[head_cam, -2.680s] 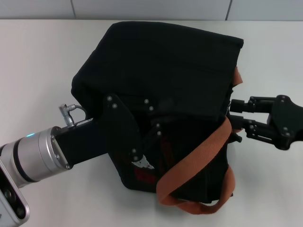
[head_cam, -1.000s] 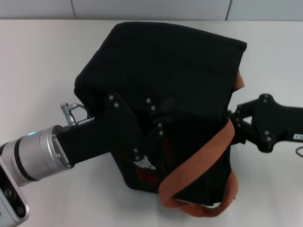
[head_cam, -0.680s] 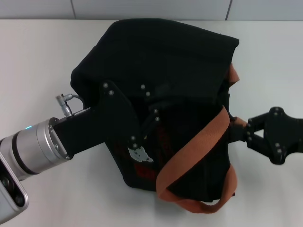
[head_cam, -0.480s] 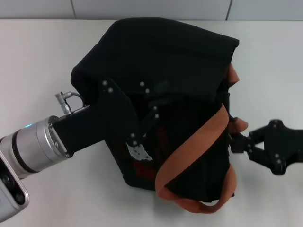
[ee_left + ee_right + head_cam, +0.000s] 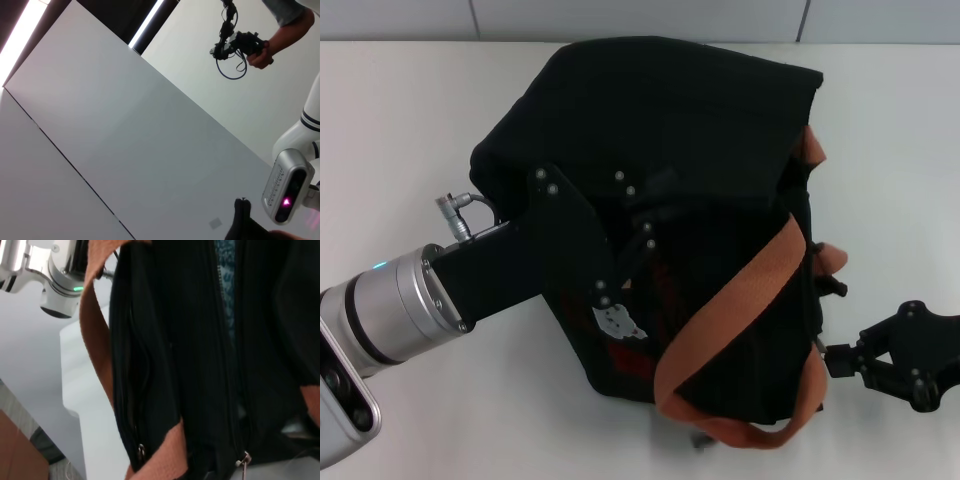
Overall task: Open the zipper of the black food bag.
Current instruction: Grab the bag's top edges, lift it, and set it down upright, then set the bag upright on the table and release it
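The left tool (image 5: 620, 265) clamps the black food bag (image 5: 670, 150); the right tool (image 5: 835, 360), closed, grips the zipper (image 5: 243, 458) pull.

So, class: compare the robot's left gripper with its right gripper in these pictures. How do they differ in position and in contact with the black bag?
1. In the head view, the left gripper lies over the black food bag, while the right gripper sits beside the bag's right lower corner.
2. The left gripper presses on the fabric; the right gripper reaches at the bag's edge, near the zipper pull.

Both are black.
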